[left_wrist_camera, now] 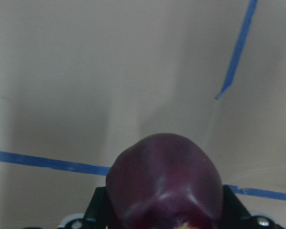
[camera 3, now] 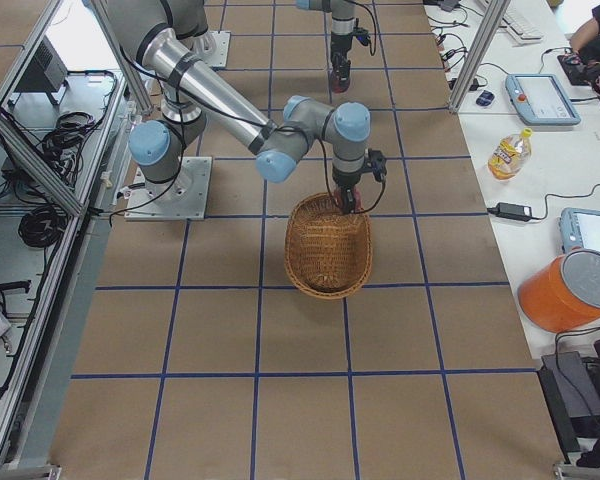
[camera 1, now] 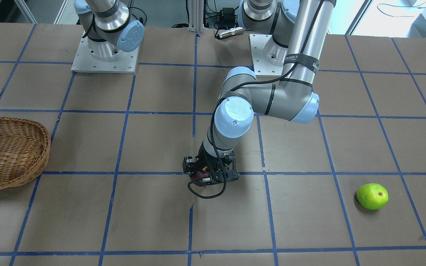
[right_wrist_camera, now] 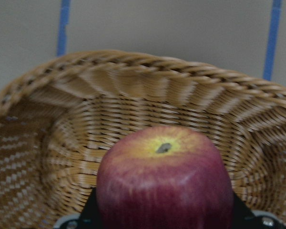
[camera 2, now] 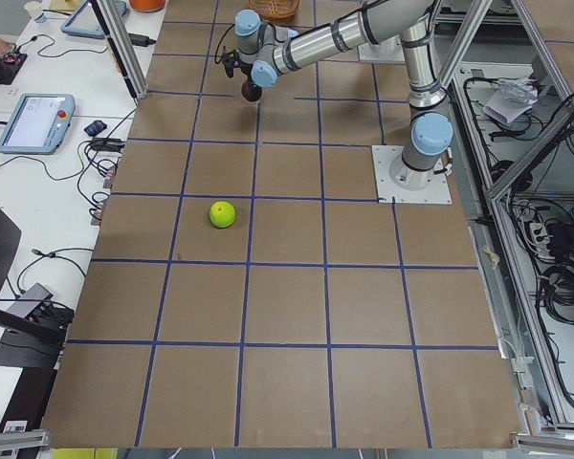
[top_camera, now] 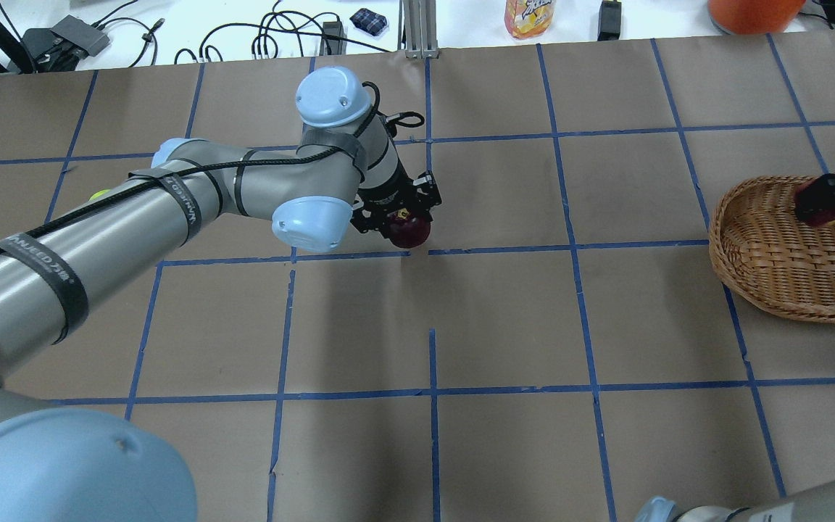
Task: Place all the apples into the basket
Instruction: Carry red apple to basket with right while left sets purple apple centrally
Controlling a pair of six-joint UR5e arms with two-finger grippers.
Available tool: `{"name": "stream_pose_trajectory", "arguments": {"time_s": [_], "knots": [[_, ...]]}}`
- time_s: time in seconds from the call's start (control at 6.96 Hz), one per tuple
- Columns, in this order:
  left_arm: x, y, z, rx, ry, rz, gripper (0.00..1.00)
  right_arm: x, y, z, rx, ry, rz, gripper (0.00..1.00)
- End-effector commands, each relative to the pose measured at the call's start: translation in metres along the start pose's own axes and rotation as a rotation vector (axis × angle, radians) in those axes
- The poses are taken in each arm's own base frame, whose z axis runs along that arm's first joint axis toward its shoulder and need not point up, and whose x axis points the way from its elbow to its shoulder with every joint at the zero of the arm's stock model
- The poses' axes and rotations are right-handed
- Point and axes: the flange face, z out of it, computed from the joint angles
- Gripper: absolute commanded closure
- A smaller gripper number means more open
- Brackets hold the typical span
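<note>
My left gripper [camera 1: 210,176] is shut on the dark maroon apple [camera 1: 200,176], low over the middle of the table; the apple fills the bottom of the left wrist view [left_wrist_camera: 164,186]. It hangs clear of the table. My right gripper [top_camera: 827,201] is shut on the red apple [right_wrist_camera: 164,183] and holds it above the wicker basket [top_camera: 765,268]. The basket also shows at the left edge of the front view [camera 1: 20,155]. The green apple [camera 1: 372,196] lies alone on the table on my left side, far from both grippers.
Brown paper with blue tape lines covers the table. The arm base plates [camera 1: 105,55] stand at the robot's side. A bottle [top_camera: 530,16], cables and an orange container [top_camera: 751,13] sit on the white bench beyond the far edge.
</note>
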Motion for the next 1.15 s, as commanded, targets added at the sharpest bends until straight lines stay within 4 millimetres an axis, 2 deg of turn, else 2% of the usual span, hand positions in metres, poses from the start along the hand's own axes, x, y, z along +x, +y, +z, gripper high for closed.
{"name": "stream_pose_trajectory", "arguments": {"time_s": [0.0,0.14,0.29,0.43,0.58,0.72,0.86,1.01], "knots": [[0.011,0.008,0.015,0.006,0.006,0.005,0.01,0.073,0.035,0.045,0.001,0.003,0.009,0.66],[0.015,0.006,0.003,0.024,0.017,0.016,0.00,0.081,0.034,0.058,0.019,0.026,0.007,0.50],[0.009,0.001,-0.014,0.037,0.021,0.041,0.00,0.081,0.037,0.061,0.016,0.023,0.007,0.39],[-0.020,-0.023,-0.050,0.080,-0.009,0.140,0.00,0.083,0.038,0.059,0.018,0.018,0.014,0.00],[-0.072,-0.053,-0.090,0.059,-0.032,0.125,0.00,0.082,0.043,0.062,0.004,-0.023,0.026,0.00],[-0.130,-0.083,-0.132,0.072,-0.040,0.110,0.00,0.082,0.044,0.054,-0.016,-0.048,0.029,0.00],[-0.194,-0.103,-0.159,0.043,-0.055,0.194,0.00,0.082,0.041,0.038,0.000,-0.025,0.028,0.00],[-0.259,-0.118,-0.172,0.029,-0.058,0.229,0.00,0.073,0.038,0.013,0.027,0.001,0.023,0.00]]}}
